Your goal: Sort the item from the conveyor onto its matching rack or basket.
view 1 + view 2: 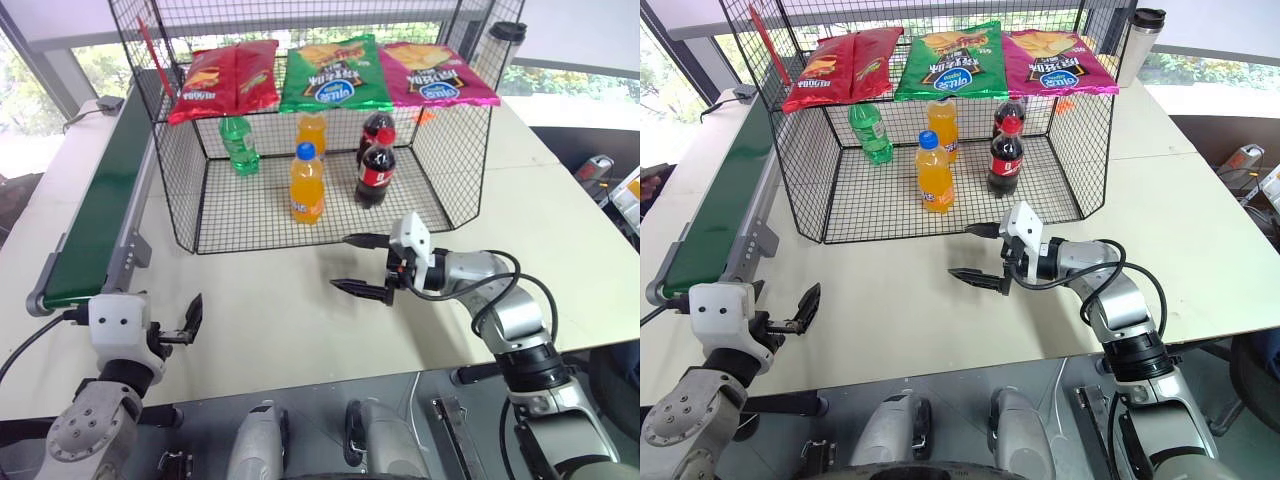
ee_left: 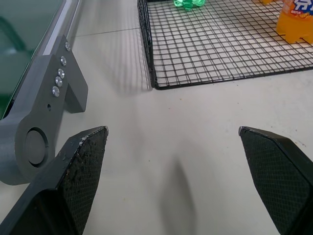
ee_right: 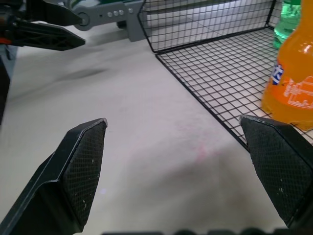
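— Left claw, closest in: how does it stand?
— Spread wide, holding nothing, hovering over the bare worktop just beside the conveyor end.
— And the right claw?
— Also gaping and empty, pointing sideways in front of the basket, touching nothing.
— Where's the green bottle?
— Beyond both claws, upright on the basket's grid floor in the far corner nearest the conveyor — clear green with a green label; its cap is hidden behind a hanging red chip bag. An orange soda bottle stands nearer the right claw.
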Robot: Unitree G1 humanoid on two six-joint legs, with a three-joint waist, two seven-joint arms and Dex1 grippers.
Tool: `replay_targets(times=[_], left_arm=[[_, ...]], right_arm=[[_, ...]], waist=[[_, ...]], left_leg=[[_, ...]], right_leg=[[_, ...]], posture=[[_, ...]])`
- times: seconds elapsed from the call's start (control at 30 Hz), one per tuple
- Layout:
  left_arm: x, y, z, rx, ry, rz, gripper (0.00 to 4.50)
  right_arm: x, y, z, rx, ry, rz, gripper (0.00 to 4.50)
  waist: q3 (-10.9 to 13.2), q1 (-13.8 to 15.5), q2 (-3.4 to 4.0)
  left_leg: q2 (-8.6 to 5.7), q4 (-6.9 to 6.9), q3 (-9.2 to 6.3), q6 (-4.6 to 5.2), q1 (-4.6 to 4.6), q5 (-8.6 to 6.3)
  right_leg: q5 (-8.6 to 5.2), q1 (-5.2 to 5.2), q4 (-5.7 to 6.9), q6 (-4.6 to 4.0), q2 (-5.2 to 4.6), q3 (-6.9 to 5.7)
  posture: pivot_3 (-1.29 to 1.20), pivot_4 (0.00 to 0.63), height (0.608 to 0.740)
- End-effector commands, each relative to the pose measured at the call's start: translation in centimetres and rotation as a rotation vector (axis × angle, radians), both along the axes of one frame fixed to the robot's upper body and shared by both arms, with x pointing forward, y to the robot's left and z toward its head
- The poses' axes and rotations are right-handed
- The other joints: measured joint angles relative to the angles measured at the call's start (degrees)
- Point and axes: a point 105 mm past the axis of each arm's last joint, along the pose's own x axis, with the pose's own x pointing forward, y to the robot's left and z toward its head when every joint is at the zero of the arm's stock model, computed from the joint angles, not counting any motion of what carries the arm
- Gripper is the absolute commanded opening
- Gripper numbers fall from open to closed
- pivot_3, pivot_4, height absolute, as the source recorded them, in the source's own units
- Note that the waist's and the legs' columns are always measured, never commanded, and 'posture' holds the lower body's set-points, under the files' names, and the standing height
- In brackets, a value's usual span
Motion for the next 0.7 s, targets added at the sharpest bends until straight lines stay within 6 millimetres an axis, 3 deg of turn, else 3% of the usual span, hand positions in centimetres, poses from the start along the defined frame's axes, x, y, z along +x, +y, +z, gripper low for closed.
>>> replay_targets(times=[0.03,0.7], left_arm=[[-0.2,-0.1,1.4,0.024,-0.057,-0.001,4.47],[-1.2,1.8,2.6,0.021,-0.099,0.121,4.47]], right_arm=[[-1.1,0.4,1.7,0.040,-0.033,0.063,4.50],[-1.2,1.7,2.3,0.079,-0.029,0.094,4.50]], waist=[[0.0,0.0,0.00],[0.0,0.0,0.00]], left_leg=[[0.00,0.00,0.00,0.00,0.00,0.00],[0.00,0.00,-0.01,0.00,-0.01,0.00]], right_leg=[[0.00,0.00,0.00,0.00,0.00,0.00],[0.00,-0.01,0.00,0.00,0.00,0.00]], posture=[[0.00,0.150,0.740],[0.00,0.150,0.740]])
